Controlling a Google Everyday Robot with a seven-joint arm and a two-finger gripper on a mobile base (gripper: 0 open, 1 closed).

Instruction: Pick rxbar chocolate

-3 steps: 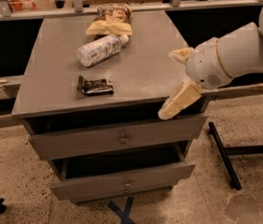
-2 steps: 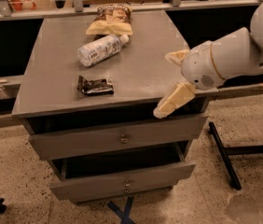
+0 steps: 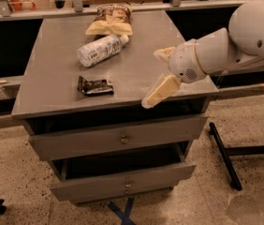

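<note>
The rxbar chocolate (image 3: 94, 86) is a small flat bar in a shiny black wrapper, lying near the front left of the grey cabinet top (image 3: 52, 95). My gripper (image 3: 151, 78) is open and empty, with cream fingers (image 3: 161, 91) spread wide. It hangs over the front right part of the top, to the right of the bar and apart from it. The white arm reaches in from the right.
A white plastic bottle (image 3: 101, 49) lies on its side behind the bar. A tan-and-brown snack bag (image 3: 111, 20) lies at the back of the top. The cabinet has two drawers (image 3: 122, 137), the lower one pulled out. A black stand leg (image 3: 223, 156) is on the floor at right.
The gripper and arm have moved left, over the front right of the cabinet top and closer to the bar. The objects have not moved.
</note>
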